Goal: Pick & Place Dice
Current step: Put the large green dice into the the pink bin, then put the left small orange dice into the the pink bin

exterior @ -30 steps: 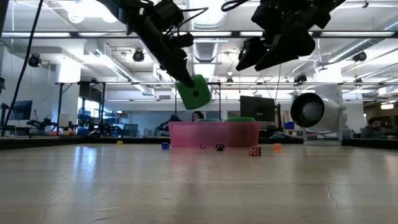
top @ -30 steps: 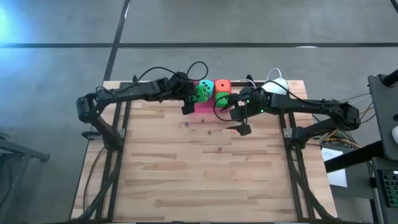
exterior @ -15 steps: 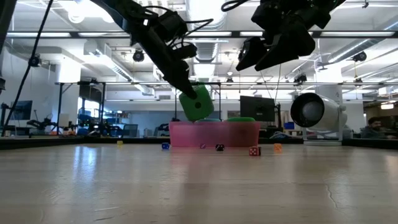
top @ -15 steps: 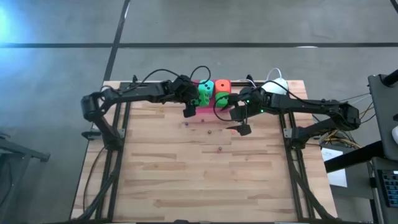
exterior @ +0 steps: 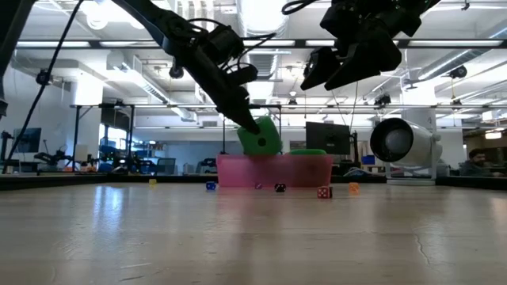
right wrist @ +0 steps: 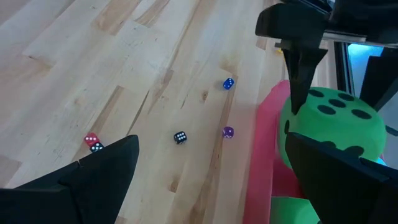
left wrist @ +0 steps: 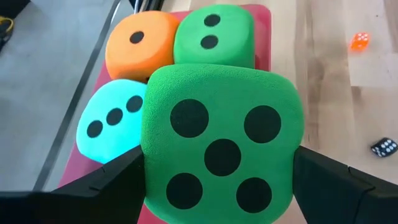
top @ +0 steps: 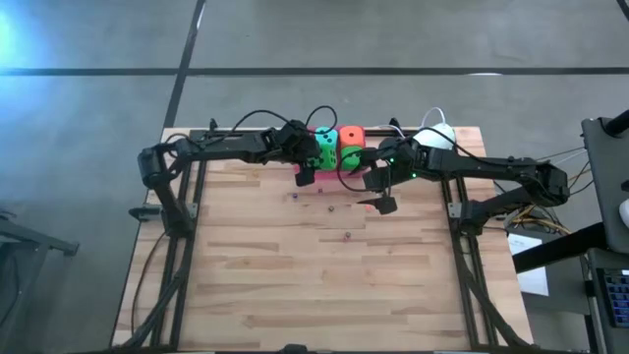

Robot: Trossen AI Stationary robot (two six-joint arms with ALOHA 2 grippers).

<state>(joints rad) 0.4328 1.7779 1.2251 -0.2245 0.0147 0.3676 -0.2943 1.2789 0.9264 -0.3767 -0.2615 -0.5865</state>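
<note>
**Green die held over the pink tray**

The left gripper [top: 313, 157] has its jaws clamped on a bright green die [left wrist: 222, 146], a soft, foam-looking cube with rounded corners and five dark round pips on the face toward the wrist camera. In the low view this die [exterior: 260, 136] hangs tilted, its lower edge level with the rim of the tray [exterior: 273, 170]. Whether it touches the rim is hard to tell.

The tray is a shallow pink translucent container at the far edge of the worktop [top: 314, 265], which is pale wooden planks with visible grain. Inside it lie three more soft cubes: the orange die [left wrist: 138, 46] showing one pip, the second green die [left wrist: 214, 34] showing two, and the teal die [left wrist: 112, 121] showing three. The held cube covers part of each.

The right gripper [top: 378, 192] hovers just beside the tray with its jaws wide apart and nothing between them. Its wrist view catches the held die and the left arm's dark fingers [right wrist: 301, 68] pinching it from the side.

Several tiny hard dice [right wrist: 180, 137] in blue, purple, black and red are scattered on the planks; their pips are small but visible in the right wrist view. A white rounded device [top: 434, 137] sits behind the right arm, partly hidden by it.
</note>
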